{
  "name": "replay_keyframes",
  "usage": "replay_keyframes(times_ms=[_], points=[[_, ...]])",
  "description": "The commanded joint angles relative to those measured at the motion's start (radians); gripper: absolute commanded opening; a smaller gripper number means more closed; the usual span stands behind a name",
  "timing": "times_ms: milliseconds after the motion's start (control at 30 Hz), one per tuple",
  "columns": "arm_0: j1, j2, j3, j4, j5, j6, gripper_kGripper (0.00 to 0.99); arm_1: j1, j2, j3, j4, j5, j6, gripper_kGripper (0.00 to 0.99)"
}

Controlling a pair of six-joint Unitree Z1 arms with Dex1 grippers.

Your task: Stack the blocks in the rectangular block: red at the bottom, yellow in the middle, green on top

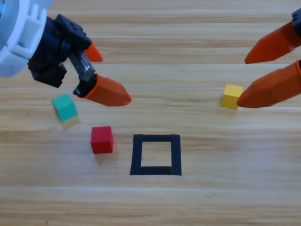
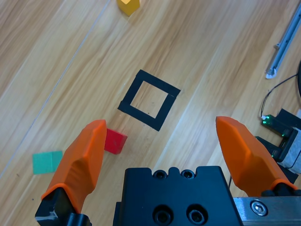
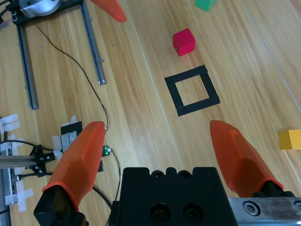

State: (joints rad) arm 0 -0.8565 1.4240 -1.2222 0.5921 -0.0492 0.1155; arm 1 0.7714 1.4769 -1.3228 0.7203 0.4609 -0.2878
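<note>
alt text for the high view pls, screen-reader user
Overhead view of a wooden table: an empty black tape square at centre, a red cube just left of it, a green cube farther left below the open left gripper, and a yellow cube beside the open right gripper.

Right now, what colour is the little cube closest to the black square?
Red. The red cube sits just left of the black tape square, clearest in the high view.

A wooden counter (image 1: 197, 202) of pale planks is seen. A black tape square (image 1: 156, 154) is laid flat near its middle. A red cube (image 1: 102, 140) is set just left of it, a teal-green cube (image 1: 64, 107) farther left, and a yellow cube (image 1: 232, 96) well apart at far right.
</note>
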Motion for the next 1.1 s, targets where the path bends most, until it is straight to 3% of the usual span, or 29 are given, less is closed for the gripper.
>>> replay_keyframes(times_ms=[33,233,400,533,667,800,900,1100], points=[[-0.016,0.004,0.029,0.009,0.019,-0.014,0.99,0.082,0.086,-0.016,0.019,-0.018,-0.013,0.986],[-0.018,0.003,0.029,0.012,0.019,-0.019,0.99,0.086,0.099,-0.016,0.022,-0.061,-0.004,0.986],[-0.016,0.006,0.027,0.011,0.019,-0.022,0.99,0.086,0.112,-0.022,-0.002,-0.283,0.136,0.985],[-0.018,0.003,0.035,0.012,0.023,-0.025,0.99,0.085,0.186,-0.027,-0.056,-0.539,0.337,0.985],[-0.016,0.0,0.035,0.017,0.031,-0.033,0.99,0.059,0.283,-0.049,-0.07,-0.674,0.546,0.986],[-0.016,0.003,0.035,0.017,0.035,-0.046,0.99,0.009,0.326,-0.055,-0.078,-0.742,0.693,0.986],[-0.018,0.01,0.033,0.017,0.046,-0.062,0.99,0.002,0.367,-0.072,-0.079,-0.775,0.766,0.986],[-0.015,-0.016,0.044,0.023,0.126,-0.223,0.99,-0.009,0.422,-0.104,-0.068,-0.748,0.911,0.986]])
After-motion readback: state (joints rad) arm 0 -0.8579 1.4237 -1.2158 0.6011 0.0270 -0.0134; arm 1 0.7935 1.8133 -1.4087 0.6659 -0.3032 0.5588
